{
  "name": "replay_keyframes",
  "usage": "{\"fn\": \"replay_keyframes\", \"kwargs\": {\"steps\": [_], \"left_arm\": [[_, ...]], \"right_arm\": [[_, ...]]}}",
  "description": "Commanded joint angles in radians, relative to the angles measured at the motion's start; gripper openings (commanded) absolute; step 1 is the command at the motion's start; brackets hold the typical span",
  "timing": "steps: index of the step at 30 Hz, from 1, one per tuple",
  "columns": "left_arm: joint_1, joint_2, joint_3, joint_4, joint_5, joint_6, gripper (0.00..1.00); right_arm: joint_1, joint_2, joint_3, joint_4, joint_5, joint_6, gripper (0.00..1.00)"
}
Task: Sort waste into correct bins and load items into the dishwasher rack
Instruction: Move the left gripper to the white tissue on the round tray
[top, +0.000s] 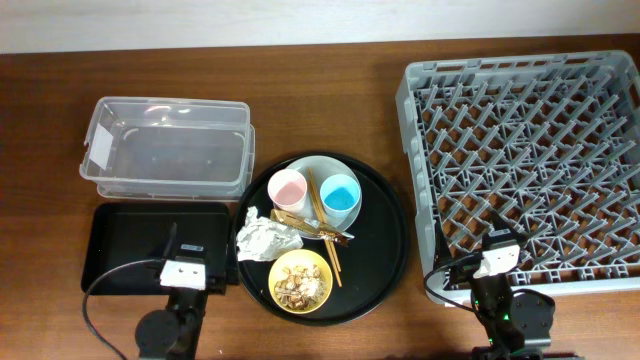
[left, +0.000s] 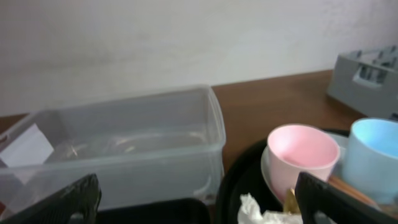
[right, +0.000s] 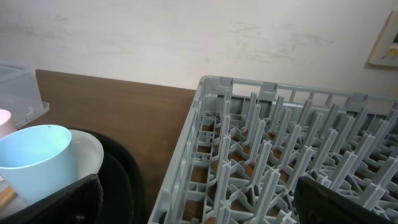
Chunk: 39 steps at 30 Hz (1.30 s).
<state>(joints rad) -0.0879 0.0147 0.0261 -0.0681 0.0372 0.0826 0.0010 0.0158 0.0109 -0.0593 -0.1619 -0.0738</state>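
A round black tray (top: 385, 240) holds a grey-green plate (top: 320, 168) with a pink cup (top: 288, 188) and a blue cup (top: 340, 195). On it also lie the chopsticks (top: 328, 235), a gold wrapper (top: 300, 221), a crumpled napkin (top: 264, 238) and a yellow bowl (top: 282, 266) of food scraps (top: 300, 285). The clear tub (top: 165, 145) and the flat black tray (top: 125, 245) lie to the left, the grey rack (top: 530, 160) to the right. My left gripper (top: 186, 262) (left: 202, 208) is open over the flat tray. My right gripper (top: 500, 250) (right: 199, 205) is open at the rack's front edge.
The tub (left: 124, 149) has a white label (left: 25, 149) at its left end. The pink cup (left: 303, 152) and the napkin (left: 261, 214) show in the left wrist view, the blue cup (right: 37, 162) and the rack (right: 280, 155) in the right wrist view. A cable (top: 110, 280) loops over the flat tray.
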Motion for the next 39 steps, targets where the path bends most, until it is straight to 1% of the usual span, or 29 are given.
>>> {"fn": "replay_keyframes", "kwargs": {"steps": [1, 2, 4, 5, 7, 8, 9, 10, 11, 12, 13, 14, 15, 16, 17, 18, 19, 21, 22, 23, 24, 26, 28, 31, 32, 33, 34, 39], "left_arm": [[-0.004, 0.016, 0.221, -0.176, 0.026, -0.027, 0.99], [-0.004, 0.058, 0.327, -0.274, 0.026, -0.031, 0.99], [-0.004, 0.173, 0.507, -0.417, 0.05, -0.064, 0.99], [-0.004, 0.288, 0.644, -0.526, 0.093, -0.069, 0.99], [-0.004, 0.455, 0.818, -0.677, 0.144, -0.071, 0.99], [-0.004, 0.692, 1.053, -0.904, 0.213, -0.071, 0.99], [-0.004, 0.799, 1.154, -0.99, 0.253, -0.071, 0.99], [-0.004, 0.898, 1.238, -1.04, 0.304, -0.071, 0.99], [-0.004, 1.015, 1.331, -1.103, 0.39, -0.07, 0.99], [-0.004, 1.088, 1.378, -1.134, 0.415, -0.071, 0.99], [-0.004, 1.144, 1.401, -1.136, 0.458, -0.071, 0.95], [-0.004, 1.197, 1.402, -1.138, 0.506, -0.073, 0.71], [-0.004, 1.26, 1.397, -1.173, 0.488, -0.136, 0.52], [-0.014, 1.308, 1.385, -1.203, 0.423, -0.192, 0.34], [-0.03, 1.331, 1.367, -1.209, 0.365, -0.222, 0.25], [-0.074, 1.357, 1.315, -1.194, 0.24, -0.315, 0.24], [-0.109, 1.361, 1.271, -1.162, 0.191, -0.367, 0.25], [-0.211, 1.361, 1.128, -1.001, 0.125, -0.476, 0.36], [-0.234, 1.361, 1.083, -0.95, 0.108, -0.52, 0.44], [-0.251, 1.361, 1.027, -0.888, 0.104, -0.59, 0.62], [-0.251, 1.361, 0.98, -0.841, 0.104, -0.649, 0.68], [-0.252, 1.361, 0.9, -0.768, 0.103, -0.7, 0.67], [-0.252, 1.361, 0.833, -0.704, 0.086, -0.701, 0.66], [-0.251, 1.361, 0.753, -0.614, -0.007, -0.82, 0.64], [-0.251, 1.361, 0.71, -0.521, -0.008, -0.823, 0.64], [-0.251, 1.361, 0.685, -0.478, -0.008, -0.818, 0.56], [-0.252, 1.362, 0.668, -0.455, -0.008, -0.786, 0.53], [-0.252, 1.363, 0.625, -0.381, -0.009, -0.624, 0.54]], "right_arm": [[0.007, -0.007, -0.005, -0.005, 0.005, 0.011, 0.99], [0.007, -0.007, -0.005, -0.005, 0.005, 0.011, 0.99], [0.007, -0.007, -0.005, -0.005, 0.005, 0.011, 0.99], [0.007, -0.007, -0.005, -0.005, 0.005, 0.011, 0.99], [0.007, -0.007, -0.005, -0.005, 0.005, 0.011, 0.99], [0.007, -0.007, -0.005, -0.005, 0.005, 0.011, 0.99], [0.007, -0.007, -0.005, -0.005, 0.005, 0.011, 0.99], [0.007, -0.007, -0.005, -0.005, 0.005, 0.011, 0.99], [0.007, -0.007, -0.005, -0.005, 0.005, 0.011, 0.99], [0.007, -0.007, -0.005, -0.005, 0.005, 0.011, 0.99], [0.007, -0.007, -0.005, -0.005, 0.005, 0.011, 0.99], [0.007, -0.007, -0.005, -0.005, 0.005, 0.011, 0.99], [0.007, -0.007, -0.005, -0.005, 0.005, 0.011, 0.99], [0.007, -0.007, -0.005, -0.005, 0.005, 0.011, 0.99], [0.007, -0.007, -0.005, -0.005, 0.005, 0.011, 0.99], [0.007, -0.007, -0.005, -0.005, 0.005, 0.011, 0.98], [0.007, -0.007, -0.005, -0.005, 0.005, 0.011, 0.99], [0.007, -0.007, -0.005, -0.005, 0.005, 0.011, 0.99], [0.007, -0.007, -0.005, -0.005, 0.005, 0.011, 0.99], [0.007, -0.007, -0.005, -0.005, 0.005, 0.011, 0.99], [0.007, -0.007, -0.005, -0.005, 0.005, 0.011, 0.99], [0.007, -0.007, -0.005, -0.005, 0.005, 0.011, 0.99], [0.007, -0.007, -0.005, -0.005, 0.005, 0.011, 0.99], [0.007, -0.007, -0.005, -0.005, 0.005, 0.011, 0.99], [0.007, -0.007, -0.005, -0.005, 0.005, 0.011, 0.99], [0.007, -0.007, -0.005, -0.005, 0.005, 0.011, 0.99], [0.007, -0.007, -0.005, -0.005, 0.005, 0.011, 0.99], [0.007, -0.007, -0.005, -0.005, 0.005, 0.011, 0.99]]}}
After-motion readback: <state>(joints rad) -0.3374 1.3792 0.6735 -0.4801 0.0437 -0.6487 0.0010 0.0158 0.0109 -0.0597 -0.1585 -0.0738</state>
